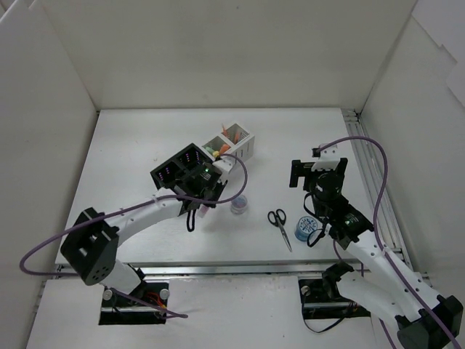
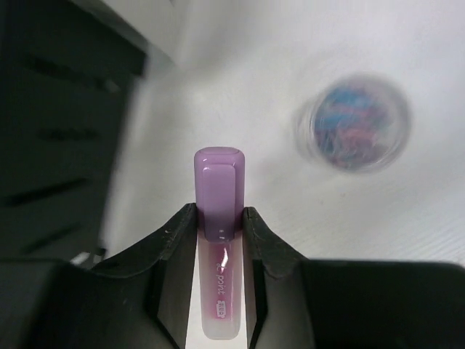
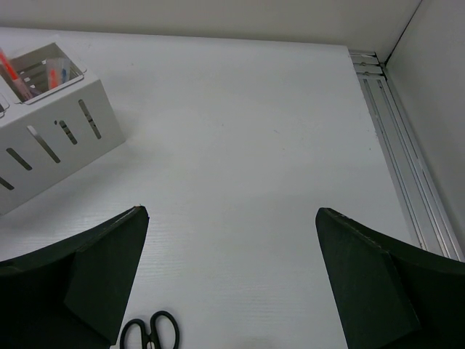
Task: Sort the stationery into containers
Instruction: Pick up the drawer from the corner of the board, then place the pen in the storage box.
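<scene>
Clamping a pink marker [image 2: 219, 190] between both fingers, the left claw [image 2: 219, 218] fills the bottom of the left wrist view. The marker's lilac cap pokes out past the fingertips. A black compartment [image 2: 58, 131] stands to the left. A blurred round tub [image 2: 356, 123] sits on the white tabletop [image 2: 240, 80] to the right, apart from the marker.

In the right wrist view, the right claw [image 3: 232, 254] is spread wide with nothing between its fingers. Black-handled scissors [image 3: 149, 333] lie at the bottom edge, and a white compartment [image 3: 51, 123] on the left holds orange pens [image 3: 14, 73].

From the top camera, the left claw hangs just on the near side of the black compartments, with the tub just to its right. The scissors and a blue tape roll [image 1: 304, 231] lie side by side on the tabletop beside the right arm.
</scene>
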